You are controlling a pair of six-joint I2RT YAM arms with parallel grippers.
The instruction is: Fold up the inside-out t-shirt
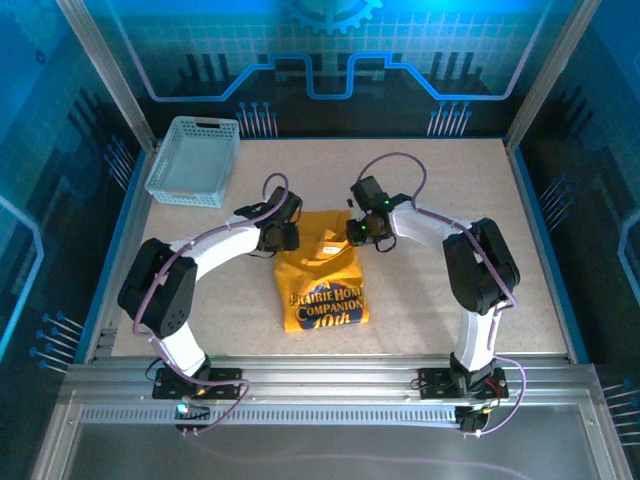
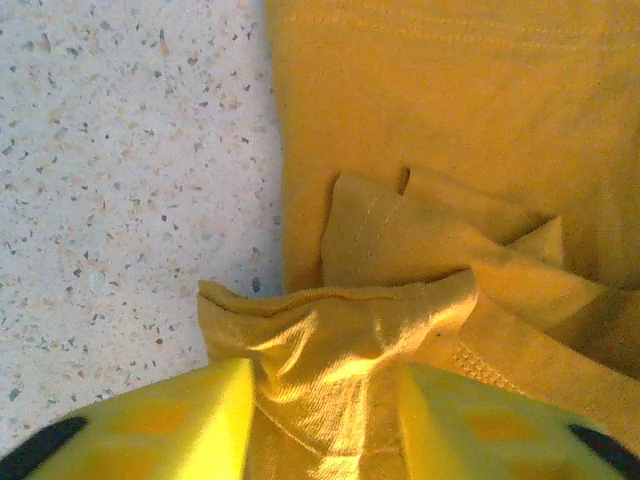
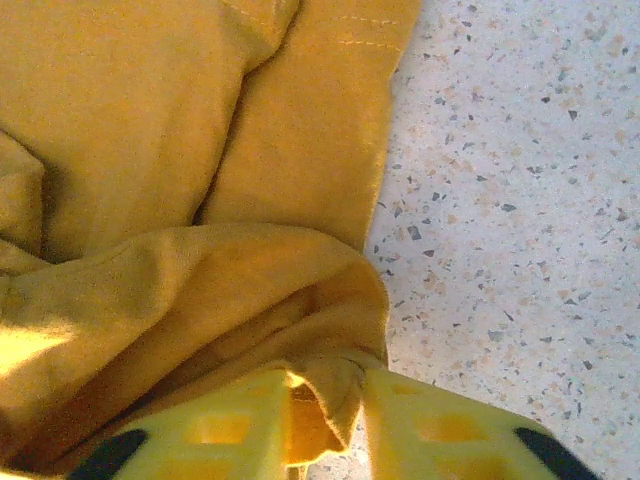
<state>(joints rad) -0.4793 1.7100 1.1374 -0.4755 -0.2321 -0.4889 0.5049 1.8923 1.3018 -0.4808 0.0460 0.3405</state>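
Note:
The inside-out t-shirt [image 1: 320, 280] is mustard yellow and lies mid-table as a narrow rectangle, its white-and-dark lettering facing up on the near half. My left gripper [image 1: 285, 237] is at its far left corner. In the left wrist view a bunched fold of the cloth [image 2: 330, 330] lies between the yellow fingers [image 2: 180, 420] of that gripper [image 2: 325, 425]. My right gripper [image 1: 362, 232] is at the far right corner. The right wrist view shows this gripper [image 3: 325, 425] closing on a gathered edge of the shirt [image 3: 200, 290], which rises into the jaws.
A light grey lattice basket [image 1: 193, 160] stands at the back left of the speckled table [image 1: 450, 200]. Bare tabletop lies left of the shirt [image 2: 120, 180] and right of it [image 3: 510, 200]. Metal rails run along the near edge [image 1: 320, 375].

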